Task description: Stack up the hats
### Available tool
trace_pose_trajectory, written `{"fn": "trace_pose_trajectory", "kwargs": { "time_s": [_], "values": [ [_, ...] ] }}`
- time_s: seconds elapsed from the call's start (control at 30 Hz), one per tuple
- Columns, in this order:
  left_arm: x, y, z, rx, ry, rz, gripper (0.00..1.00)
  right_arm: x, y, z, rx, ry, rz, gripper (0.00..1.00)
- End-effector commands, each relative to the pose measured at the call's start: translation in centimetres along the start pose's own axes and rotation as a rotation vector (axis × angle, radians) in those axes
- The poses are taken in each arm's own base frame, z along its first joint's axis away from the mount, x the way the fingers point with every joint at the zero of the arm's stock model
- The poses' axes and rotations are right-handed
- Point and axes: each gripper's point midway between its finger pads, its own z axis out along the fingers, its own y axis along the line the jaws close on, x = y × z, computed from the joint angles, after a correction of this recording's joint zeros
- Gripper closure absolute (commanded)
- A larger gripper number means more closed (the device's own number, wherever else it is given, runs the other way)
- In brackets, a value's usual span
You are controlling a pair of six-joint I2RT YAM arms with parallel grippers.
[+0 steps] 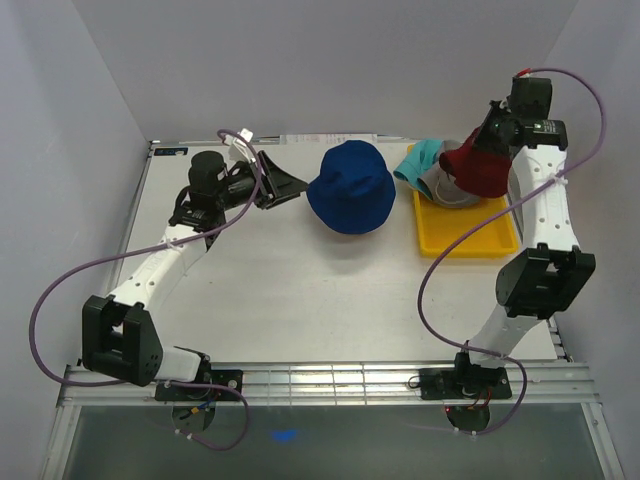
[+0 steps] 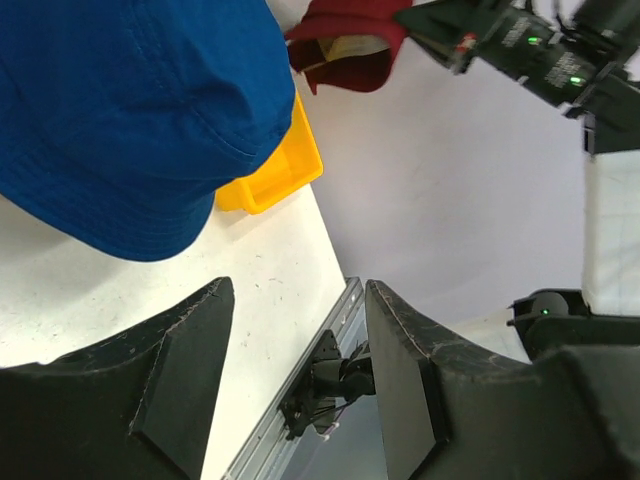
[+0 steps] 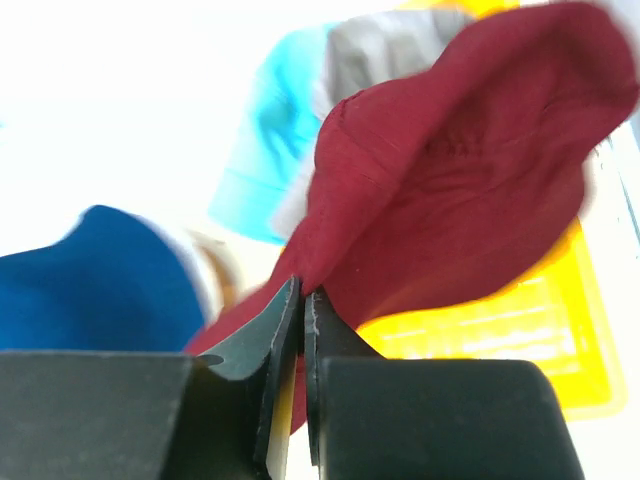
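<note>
Dark red hat [image 1: 478,170] held over yellow tray [image 1: 470,243]; blue hat [image 1: 350,187] waiting.
Top: right pincer [image 1: 485,138] pinches its brim, with teal hat [image 1: 418,160] and grey hat [image 1: 450,193] beneath. Left wrist: left pincer [image 2: 297,285] spread, blue hat just ahead. Right wrist: jaws pressed on limp, light cloth; brim likely the best hold. No writing readable.

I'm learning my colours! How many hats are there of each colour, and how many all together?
Blue hat: 1
Dark red hat: 1
Grey hat: 1
Teal hat: 1
Total: 4 hats
</note>
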Motion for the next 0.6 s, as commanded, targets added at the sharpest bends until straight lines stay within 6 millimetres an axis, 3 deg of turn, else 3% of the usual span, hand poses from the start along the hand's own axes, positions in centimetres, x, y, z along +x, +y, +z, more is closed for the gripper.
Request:
{"fn": "trace_pose_trajectory", "kwargs": {
  "time_s": [0.0,0.2,0.23,0.43,0.57],
  "values": [
    [-1.6,-4.3,-0.3,0.052,-0.085,0.053,0.34,-2.3,2.4,-5.8,-0.097,-0.083,-0.018,0.92],
    [-2.3,-7.7,1.5,0.107,-0.133,0.019,0.32,-4.3,5.0,-12.8,-0.215,-0.194,-0.025,0.92],
    [-2.7,-9.4,1.9,0.132,-0.151,0.021,0.31,-4.5,5.7,-14.3,-0.251,-0.217,-0.033,0.92],
    [-3.6,-13.1,5.1,0.215,-0.192,-0.058,0.30,-5.1,8.7,-19.2,-0.425,-0.300,-0.041,0.92],
    [-3.8,-15.6,7.2,0.282,-0.192,-0.127,0.29,-5.0,10.0,-21.3,-0.508,-0.327,-0.053,0.92]
  ]
}}
